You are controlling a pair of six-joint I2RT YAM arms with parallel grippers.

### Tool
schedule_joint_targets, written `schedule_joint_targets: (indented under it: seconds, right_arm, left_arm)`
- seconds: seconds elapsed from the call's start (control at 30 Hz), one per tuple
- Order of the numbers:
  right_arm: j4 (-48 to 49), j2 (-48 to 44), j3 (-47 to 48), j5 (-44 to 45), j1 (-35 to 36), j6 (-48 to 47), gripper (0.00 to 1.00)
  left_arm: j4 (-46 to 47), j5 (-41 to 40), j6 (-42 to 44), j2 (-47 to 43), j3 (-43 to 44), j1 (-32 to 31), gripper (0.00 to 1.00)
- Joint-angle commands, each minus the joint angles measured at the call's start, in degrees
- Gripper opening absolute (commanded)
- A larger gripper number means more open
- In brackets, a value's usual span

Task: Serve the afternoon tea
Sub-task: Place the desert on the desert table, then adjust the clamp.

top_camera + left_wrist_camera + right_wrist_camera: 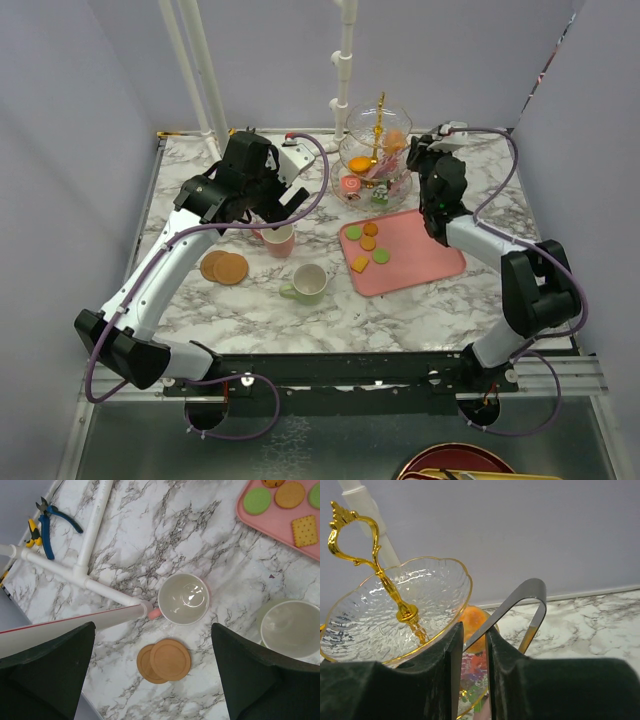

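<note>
Top external shows the glass stand (375,150) upright, stem (380,112) pointing up, by the counter's (250,310) far edge behind the pink tray (425,262); right pincer (474,635) squeezes metal tongs (532,587), left pincer (152,625) is wide open.

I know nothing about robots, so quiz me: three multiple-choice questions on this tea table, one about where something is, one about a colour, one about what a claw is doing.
1. Where are the coasters?
A. on the table, beside the pink mug
B. on the floor
C. on a chair
2. What colour is the stand's stem?
A. silver
B. gold
C. black
3. What is the right gripper doing?
A. hanging wide open
B. gripping a spoon
C. shut on metal tongs
Answers: A, the left wrist view shows them by the mug; B, it gleams gold; C, a tong arm is pinched in it.
</note>
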Motion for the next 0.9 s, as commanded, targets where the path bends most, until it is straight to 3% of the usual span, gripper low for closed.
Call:
schedule_joint_targets:
  seconds: [0.0, 0.13, 0.43, 0.87]
  right_arm:
    - [0.65, -5.58, -2.69, -0.58, -0.45, 0.48, 0.23]
    - [-0.04, -9.24, -4.65, -0.23, -0.63, 0.94, 0.12]
    - [-0.8, -14.74, -9.85, 1.09, -1.34, 3.84, 0.01]
    - [-5.57, -28.66, -14.12, -5.01, -1.34, 2.38, 0.01]
  left_arm:
    - [-0.64, 1.27, -0.13, 0.03, 0.97, 0.35, 0.99]
    - [-0.71, 1.26, -0.11, -0.18, 0.79, 0.36, 0.99]
    - [-0.7, 1.29, -0.13, -0.74, 0.28, 0.43, 0.99]
    - [-1.88, 1.19, 1.62, -1.12, 0.58, 0.36, 0.99]
